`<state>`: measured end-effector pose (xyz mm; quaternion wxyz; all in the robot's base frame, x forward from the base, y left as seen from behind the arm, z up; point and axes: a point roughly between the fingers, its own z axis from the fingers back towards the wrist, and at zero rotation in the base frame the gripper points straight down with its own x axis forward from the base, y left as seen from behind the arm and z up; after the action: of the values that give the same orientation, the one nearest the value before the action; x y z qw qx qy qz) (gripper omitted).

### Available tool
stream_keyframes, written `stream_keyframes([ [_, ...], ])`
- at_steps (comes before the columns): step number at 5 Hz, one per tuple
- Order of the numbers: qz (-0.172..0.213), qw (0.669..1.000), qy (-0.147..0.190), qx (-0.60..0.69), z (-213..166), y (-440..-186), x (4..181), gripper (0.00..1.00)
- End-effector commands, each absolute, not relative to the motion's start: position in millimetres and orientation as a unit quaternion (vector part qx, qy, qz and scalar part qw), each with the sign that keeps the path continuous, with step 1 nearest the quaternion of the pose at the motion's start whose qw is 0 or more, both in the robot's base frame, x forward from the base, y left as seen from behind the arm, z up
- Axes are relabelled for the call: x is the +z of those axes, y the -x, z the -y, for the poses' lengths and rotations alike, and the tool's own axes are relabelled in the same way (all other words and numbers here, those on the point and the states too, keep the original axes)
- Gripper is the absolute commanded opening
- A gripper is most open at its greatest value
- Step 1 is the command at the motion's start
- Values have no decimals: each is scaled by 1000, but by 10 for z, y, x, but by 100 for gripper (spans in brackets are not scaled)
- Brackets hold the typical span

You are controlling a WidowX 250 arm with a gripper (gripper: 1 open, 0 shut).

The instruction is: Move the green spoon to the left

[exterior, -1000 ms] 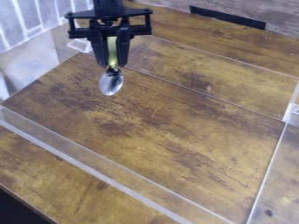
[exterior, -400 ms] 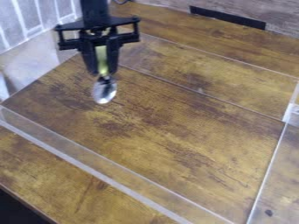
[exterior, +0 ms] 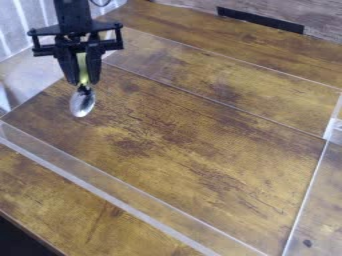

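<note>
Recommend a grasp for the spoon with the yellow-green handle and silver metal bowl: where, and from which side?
Grip the slim handle of the yellow-green and silver spoon, above its bowl, coming from above. The handle points up into the black two-fingered gripper and looks straight, giving the fingers flanks to close on; the rounded, shiny bowl hangs lowest and would likely slip.

One raised view down across the worktop

The single camera looks obliquely down on the wooden worktop [exterior: 201, 140] from above its near side, fairly close in. It faces the far edge at twelve o'clock, with the arm's jaws [exterior: 80, 75] toward ten o'clock.
</note>
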<state>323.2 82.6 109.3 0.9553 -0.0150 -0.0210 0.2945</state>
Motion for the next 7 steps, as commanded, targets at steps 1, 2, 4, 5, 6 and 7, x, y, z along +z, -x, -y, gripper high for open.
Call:
stream_keyframes([
  [1,51,958,10,282,-848,-3166,1233,0],
  [2,46,965,6,259,-782,-3118,1138,0],
  [4,43,958,-1,285,-864,-3146,863,0],
  [5,41,959,-6,281,-873,-3188,694,0],
  [6,39,962,-12,270,-876,-3242,545,0],
  [7,37,963,-15,267,-1075,-3305,587,0],
])
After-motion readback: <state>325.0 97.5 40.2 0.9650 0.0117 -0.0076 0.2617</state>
